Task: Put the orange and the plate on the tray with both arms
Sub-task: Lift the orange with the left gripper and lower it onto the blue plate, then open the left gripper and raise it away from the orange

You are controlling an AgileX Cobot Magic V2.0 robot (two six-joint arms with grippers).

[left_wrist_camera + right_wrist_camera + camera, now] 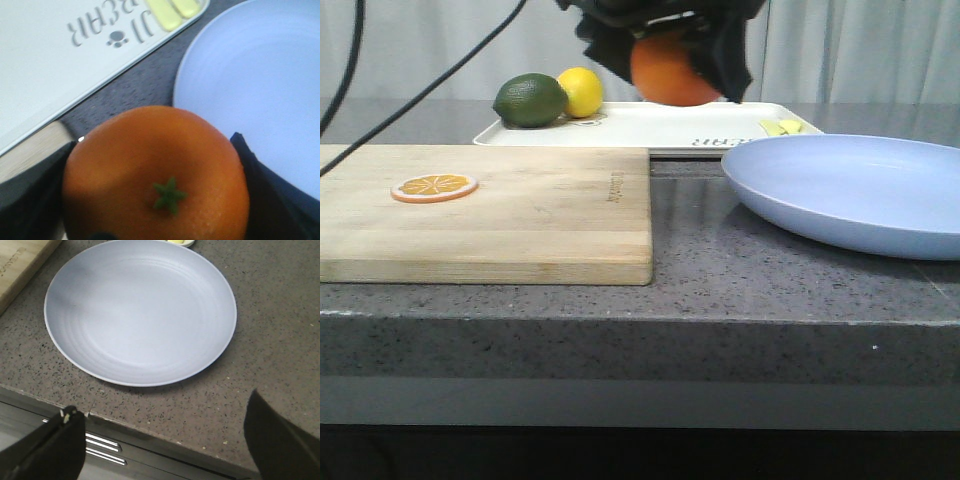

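My left gripper [665, 50] is shut on the orange [672, 72] and holds it in the air above the front edge of the off-white tray [650, 128]. In the left wrist view the orange [155, 175] fills the space between the black fingers [272, 200], green stem up, over the gap between tray [50, 75] and plate [260, 95]. The lavender-blue plate [855, 190] lies on the counter at the right, in front of the tray. My right gripper [162, 440] is open and empty, above the counter's front edge, short of the plate [140, 310]. It does not show in the front view.
A wooden cutting board [490, 215] with an orange slice [434, 187] lies at the left. A dark green avocado [530, 100] and a lemon [582, 90] sit at the tray's left end. Yellow pieces [780, 127] lie at its right end. Black cables hang at the upper left.
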